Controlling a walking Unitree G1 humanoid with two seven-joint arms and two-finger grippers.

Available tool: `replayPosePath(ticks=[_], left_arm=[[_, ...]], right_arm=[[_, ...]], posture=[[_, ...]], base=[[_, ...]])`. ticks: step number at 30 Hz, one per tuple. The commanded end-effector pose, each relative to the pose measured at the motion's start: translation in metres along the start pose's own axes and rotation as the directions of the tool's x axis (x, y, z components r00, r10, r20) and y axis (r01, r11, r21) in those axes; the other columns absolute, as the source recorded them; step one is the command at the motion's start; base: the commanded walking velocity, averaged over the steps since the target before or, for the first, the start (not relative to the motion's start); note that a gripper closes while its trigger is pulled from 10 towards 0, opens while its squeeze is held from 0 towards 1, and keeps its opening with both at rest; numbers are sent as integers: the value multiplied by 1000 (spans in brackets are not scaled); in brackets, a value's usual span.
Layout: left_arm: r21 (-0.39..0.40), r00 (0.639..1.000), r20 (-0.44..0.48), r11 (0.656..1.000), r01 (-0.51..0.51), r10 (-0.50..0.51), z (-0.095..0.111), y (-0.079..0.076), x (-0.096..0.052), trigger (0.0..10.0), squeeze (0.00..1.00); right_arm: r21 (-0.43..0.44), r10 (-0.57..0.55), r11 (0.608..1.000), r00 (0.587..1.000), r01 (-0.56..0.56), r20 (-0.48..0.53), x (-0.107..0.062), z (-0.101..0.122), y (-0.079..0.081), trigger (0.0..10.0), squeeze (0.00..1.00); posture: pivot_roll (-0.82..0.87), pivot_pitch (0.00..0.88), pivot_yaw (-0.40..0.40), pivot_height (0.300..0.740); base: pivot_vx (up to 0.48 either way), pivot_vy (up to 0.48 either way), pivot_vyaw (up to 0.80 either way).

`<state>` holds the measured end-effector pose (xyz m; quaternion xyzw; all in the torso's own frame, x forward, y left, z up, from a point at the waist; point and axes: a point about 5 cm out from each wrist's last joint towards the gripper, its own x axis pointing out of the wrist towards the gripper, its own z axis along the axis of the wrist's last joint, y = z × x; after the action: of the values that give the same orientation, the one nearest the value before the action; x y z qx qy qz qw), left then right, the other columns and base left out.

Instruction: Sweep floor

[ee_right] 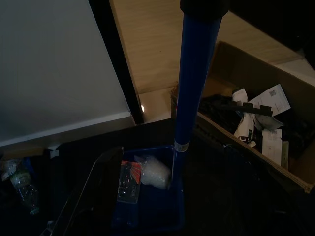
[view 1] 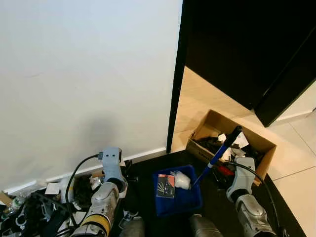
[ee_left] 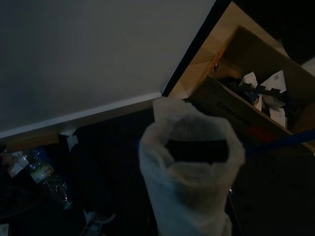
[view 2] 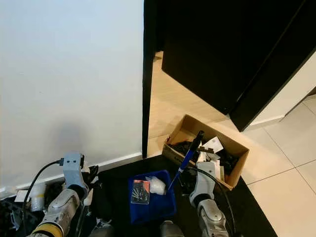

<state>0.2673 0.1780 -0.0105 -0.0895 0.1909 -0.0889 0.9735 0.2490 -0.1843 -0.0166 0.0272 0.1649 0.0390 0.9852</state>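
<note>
Right wrist view, blue dustpan (ee_right: 147, 206) holding white wad (ee_right: 153, 173), blue handle (ee_right: 194, 78) rising, finger state unclear both sides.

1. The left silver metal arm (view 1: 101, 200) is built of rounded, brushed-looking segments, with a yellow band around it and a black ring below that near the frame's lower edge.
2. At its wrist sits a pale blue-grey boxy block (view 1: 111, 159) with a small dark connector on its side.
3. A black cable (view 1: 79, 173) leaves that connector and loops down beside the arm.
4. The right silver metal arm (view 1: 249, 210) has the same rounded segments, topped by a pale grey wrist block (view 1: 242, 173).
5. A thin black cable (view 1: 264, 185) arcs along its outer side.
</note>
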Motion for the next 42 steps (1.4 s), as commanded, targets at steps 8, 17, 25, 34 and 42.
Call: replayPosePath(ticks=[8, 17, 25, 34, 42], left_arm=[[-23, 999, -31, 1000, -10, 10, -12, 0, -6, 10000, 0], [-23, 999, -31, 1000, -11, 11, -12, 0, -6, 10000, 0], [-23, 999, -32, 1000, -11, 10, -12, 0, -6, 10000, 0], [-23, 999, -31, 1000, -11, 11, -13, 0, -6, 10000, 0], [-23, 1000, -30, 1000, -11, 10, -13, -1, -6, 10000, 0]], right_arm=[[13, -14, 1000, 1000, 14, -17, -3, -4, -2, 10000, 0], [13, -15, 1000, 1000, 16, -17, -3, -4, -2, 10000, 0], [13, -17, 1000, 1000, 17, -19, -3, -4, -3, 10000, 0], [13, -18, 1000, 1000, 18, -19, -3, -4, -3, 10000, 0], [14, -18, 1000, 1000, 18, -21, -3, -5, -4, 10000, 0]], posture=[[28, 174, -14, 740], [28, 174, -15, 740], [28, 174, -15, 740], [27, 177, -15, 740], [27, 177, -16, 740]], base=[[0, 0, 0], [0, 0, 0], [0, 0, 0], [0, 0, 0], [0, 0, 0]])
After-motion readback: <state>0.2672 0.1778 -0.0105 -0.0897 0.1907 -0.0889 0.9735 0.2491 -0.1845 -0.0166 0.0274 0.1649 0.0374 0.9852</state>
